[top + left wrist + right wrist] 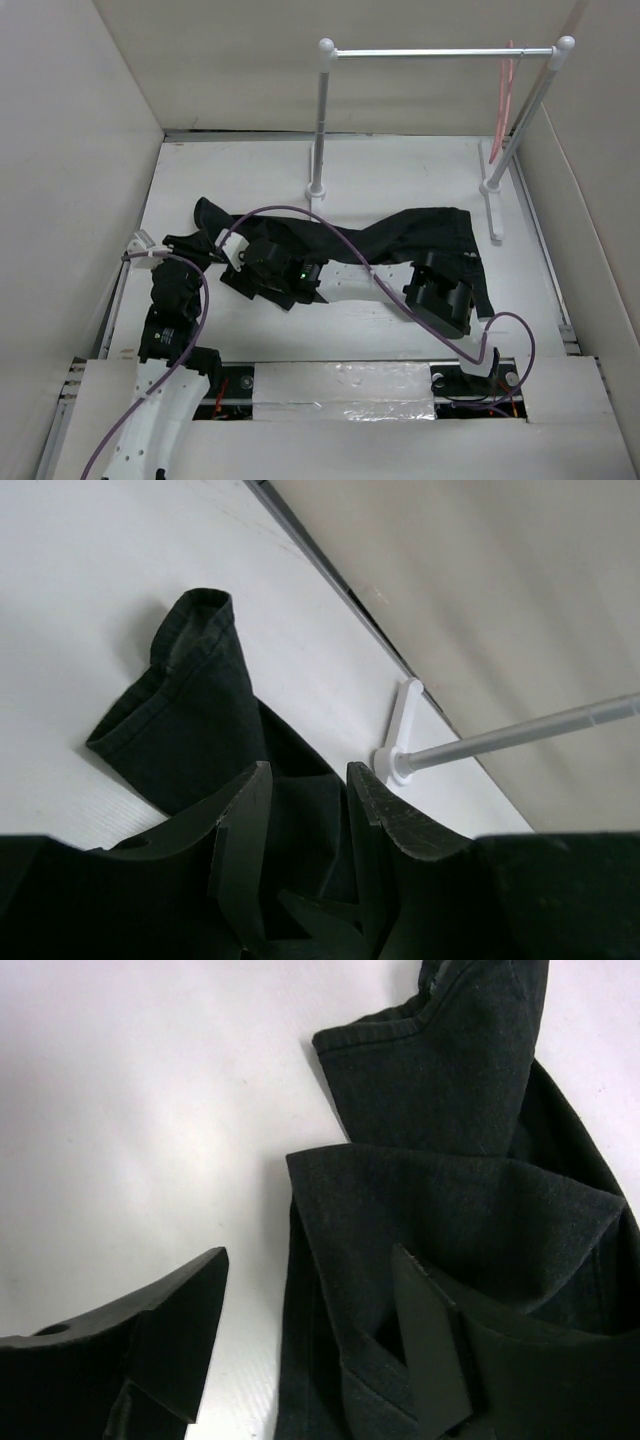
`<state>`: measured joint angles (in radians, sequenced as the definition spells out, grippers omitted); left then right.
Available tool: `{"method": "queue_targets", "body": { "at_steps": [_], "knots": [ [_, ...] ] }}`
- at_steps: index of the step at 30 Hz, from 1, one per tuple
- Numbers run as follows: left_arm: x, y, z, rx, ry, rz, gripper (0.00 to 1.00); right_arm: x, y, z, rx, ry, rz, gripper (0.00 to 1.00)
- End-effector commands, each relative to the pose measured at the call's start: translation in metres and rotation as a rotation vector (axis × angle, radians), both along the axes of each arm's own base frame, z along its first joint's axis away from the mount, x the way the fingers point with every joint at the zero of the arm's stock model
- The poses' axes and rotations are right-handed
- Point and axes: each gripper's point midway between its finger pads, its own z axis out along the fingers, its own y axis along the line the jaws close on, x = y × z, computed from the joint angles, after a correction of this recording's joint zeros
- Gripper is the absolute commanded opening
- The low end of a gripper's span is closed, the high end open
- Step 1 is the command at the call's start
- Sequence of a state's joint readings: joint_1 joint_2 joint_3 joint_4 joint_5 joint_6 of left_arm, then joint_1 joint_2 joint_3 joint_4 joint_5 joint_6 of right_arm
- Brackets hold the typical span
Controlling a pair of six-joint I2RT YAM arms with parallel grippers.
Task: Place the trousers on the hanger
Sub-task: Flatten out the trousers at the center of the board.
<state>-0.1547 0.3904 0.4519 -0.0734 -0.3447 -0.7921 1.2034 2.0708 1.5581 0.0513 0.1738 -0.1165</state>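
Trousers point(420, 235) lie on the table, left claw point(308, 775) partly open above them, right claw point(310, 1260) released; hanger point(505, 100) hangs bare at one o'clock.

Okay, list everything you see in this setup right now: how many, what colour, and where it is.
trousers: one, black, lying crumpled across the middle of the table
hanger: one, pink, hanging at the right end of the rail
rail: one, white posts with a silver bar, standing at the far side of the table
table: one, white, under everything
cables: count unclear, purple, looped over both arms
left arm: one, white and black, near left
right arm: one, white and black, reaching left over the trousers
left end effector: one, black, partly open, above the trousers
right end effector: one, black, open, at the trousers' edge
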Motion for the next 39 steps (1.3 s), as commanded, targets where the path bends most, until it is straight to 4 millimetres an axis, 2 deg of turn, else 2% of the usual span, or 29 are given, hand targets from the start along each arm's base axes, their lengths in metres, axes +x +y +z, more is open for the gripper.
{"method": "queue_targets", "body": {
  "at_steps": [1,7,12,15,17,18,19,20,21,22,24,25,26,27,28,29,31,32,34,35,36,37,39],
  "knots": [
    [0.001,-0.015,0.007,-0.016,-0.011,-0.07,0.34,0.017,-0.005,-0.002,-0.056,-0.047,-0.024,0.7],
    [0.008,-0.021,-0.009,-0.022,0.031,-0.094,0.35,0.027,-0.019,-0.021,-0.125,-0.012,-0.047,0.65],
    [0.008,-0.02,-0.015,-0.018,0.045,-0.087,0.36,0.017,-0.024,-0.037,-0.175,0.017,0.006,0.64],
    [0.008,-0.021,-0.022,-0.026,0.046,-0.095,0.37,0.021,-0.029,-0.047,-0.213,0.015,-0.023,0.54],
    [0.009,-0.023,-0.024,-0.029,0.05,-0.1,0.37,0.026,-0.027,-0.042,-0.195,0.009,-0.05,0.31],
    [0.009,-0.023,-0.027,-0.026,0.062,-0.1,0.37,0.033,-0.028,-0.035,-0.175,0.006,-0.073,0.21],
    [0.01,-0.023,-0.031,-0.024,0.075,-0.099,0.38,0.033,-0.027,-0.029,-0.153,0.009,-0.078,0.01],
    [0.01,-0.022,-0.033,-0.022,0.08,-0.099,0.38,0.031,-0.025,-0.019,-0.114,0.026,-0.087,0.0],
    [0.01,-0.023,-0.038,-0.021,0.089,-0.1,0.39,0.03,-0.026,-0.011,-0.068,0.036,-0.076,0.0],
    [0.01,-0.022,-0.04,-0.017,0.094,-0.099,0.4,0.027,-0.028,0.026,0.023,0.01,-0.068,0.0],
    [0.01,-0.023,-0.043,-0.009,0.104,-0.104,0.45,0.039,-0.037,0.065,0.15,-0.021,-0.101,0.0],
    [0.011,-0.023,-0.048,-0.006,0.121,-0.105,0.47,0.039,-0.051,0.093,0.194,-0.036,-0.12,0.0],
    [0.012,-0.023,-0.05,-0.007,0.126,-0.105,0.49,0.042,-0.061,0.108,0.22,-0.042,-0.146,0.0],
    [0.012,-0.025,-0.056,-0.009,0.137,-0.115,0.51,0.046,-0.072,0.12,0.239,-0.057,-0.172,0.0],
    [0.014,-0.027,-0.057,-0.012,0.134,-0.12,0.53,0.055,-0.091,0.123,0.241,-0.066,-0.199,0.0],
    [0.016,-0.028,-0.059,-0.012,0.137,-0.127,0.56,0.056,-0.107,0.153,0.294,-0.092,-0.208,0.0],
    [0.019,-0.033,-0.07,-0.017,0.162,-0.145,0.57,0.062,-0.128,0.17,0.325,-0.092,-0.231,0.0],
    [0.021,-0.035,-0.075,-0.023,0.171,-0.154,0.58,0.067,-0.15,0.185,0.352,-0.107,-0.26,0.0],
    [0.026,-0.043,-0.089,-0.035,0.201,-0.192,0.58,0.072,-0.171,0.197,0.384,-0.115,-0.292,0.0],
    [0.028,-0.045,-0.094,-0.034,0.217,-0.198,0.58,0.083,-0.188,0.198,0.39,-0.117,-0.323,0.0],
    [0.03,-0.048,-0.098,-0.035,0.232,-0.215,0.58,0.082,-0.197,0.209,0.421,-0.115,-0.317,0.0],
    [0.035,-0.05,-0.109,-0.032,0.264,-0.222,0.58,0.084,-0.204,0.213,0.43,-0.115,-0.324,0.0],
    [0.042,-0.053,-0.116,-0.032,0.291,-0.228,0.58,0.086,-0.223,0.222,0.449,-0.131,-0.34,0.0]
  ]
}}
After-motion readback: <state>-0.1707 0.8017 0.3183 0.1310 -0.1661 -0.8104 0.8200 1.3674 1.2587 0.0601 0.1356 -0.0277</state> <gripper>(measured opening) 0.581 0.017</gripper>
